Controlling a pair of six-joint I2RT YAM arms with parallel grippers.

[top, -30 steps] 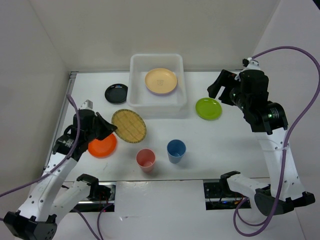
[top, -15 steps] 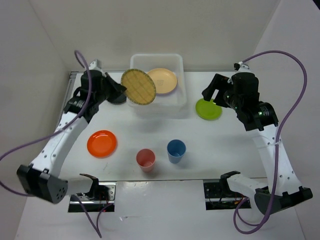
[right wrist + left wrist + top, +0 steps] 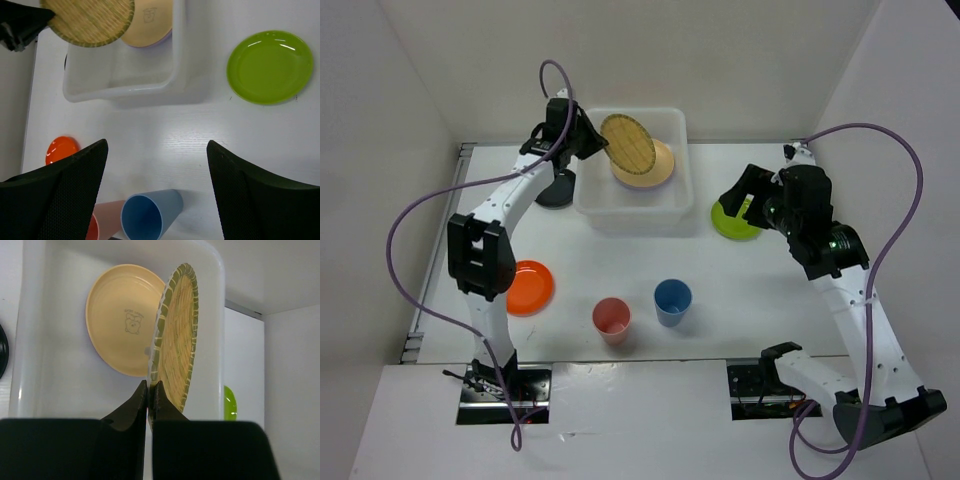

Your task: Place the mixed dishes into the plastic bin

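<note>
My left pincer (image 3: 151, 385), clamped on the straw plate's (image 3: 627, 143) edge, has carried it from the table to above the bin (image 3: 595, 205). Letting go should drop it in. My right pincer (image 3: 156, 145) hangs apart near the green plate (image 3: 735, 218).

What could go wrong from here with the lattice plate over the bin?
1. The left hand pinches the lattice plate only at its rim, tilted on edge above the plastic bin. Dropped like this, it may lean against the wall or bounce out.
2. It could knock the tan plate already in the bin.
3. The open right hand hovers by the green plate beside the bin, so the two hands may crowd there.
</note>
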